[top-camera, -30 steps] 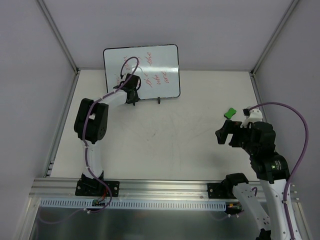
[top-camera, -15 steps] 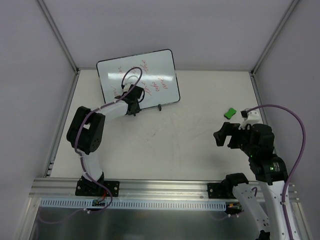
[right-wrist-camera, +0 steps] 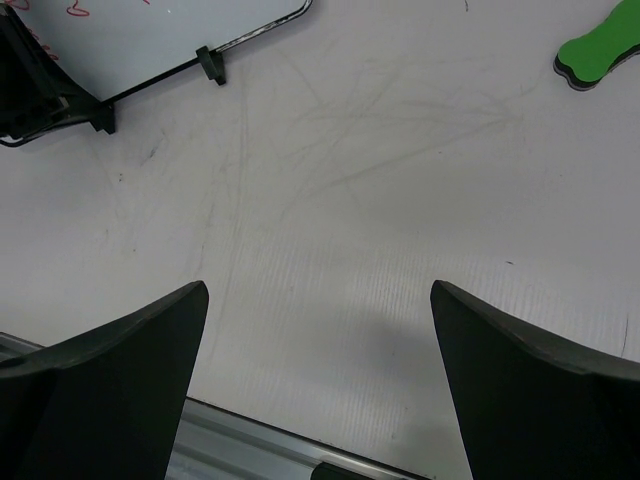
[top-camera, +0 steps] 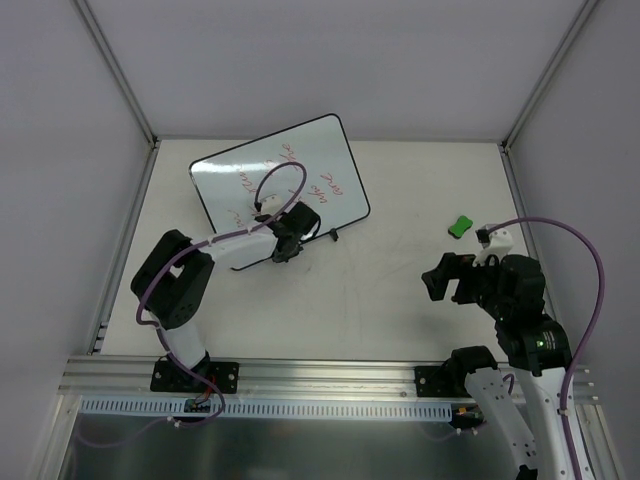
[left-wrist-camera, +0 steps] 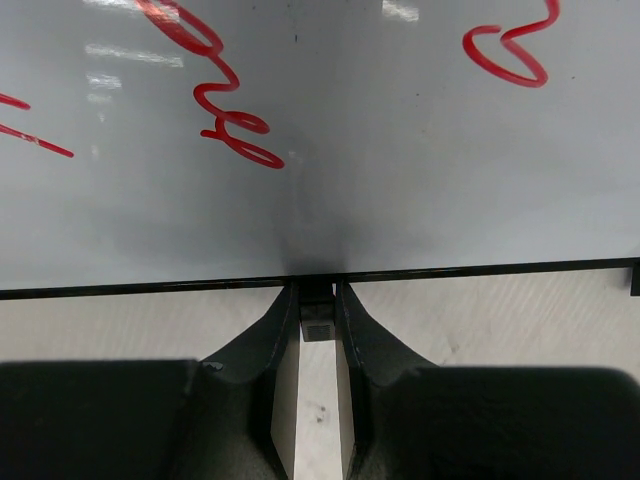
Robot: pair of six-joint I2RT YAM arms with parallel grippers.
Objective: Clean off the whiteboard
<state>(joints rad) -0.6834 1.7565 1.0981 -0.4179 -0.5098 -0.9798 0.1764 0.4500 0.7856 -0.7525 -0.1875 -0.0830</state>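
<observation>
The right gripper (right-wrist-camera: 320,300) is held wide open and empty above the table (top-camera: 380,290), with the green eraser (right-wrist-camera: 598,52) lying beyond it. The left wrist view shows the left gripper (left-wrist-camera: 318,305) clamped on the lower frame of the whiteboard (top-camera: 250,175). At far left, the board has been turned askew since a second ago, its left end brought nearer.

A small green eraser block (top-camera: 460,226) (wavy-edged, with a dark lower layer) lies flat on the right side of a white desk (top-camera: 380,290). Faint grey scuff lines cross the desk. Plain pale walls (top-camera: 330,60) enclose three sides, and an aluminium rail (top-camera: 330,375) runs along the near edge.
</observation>
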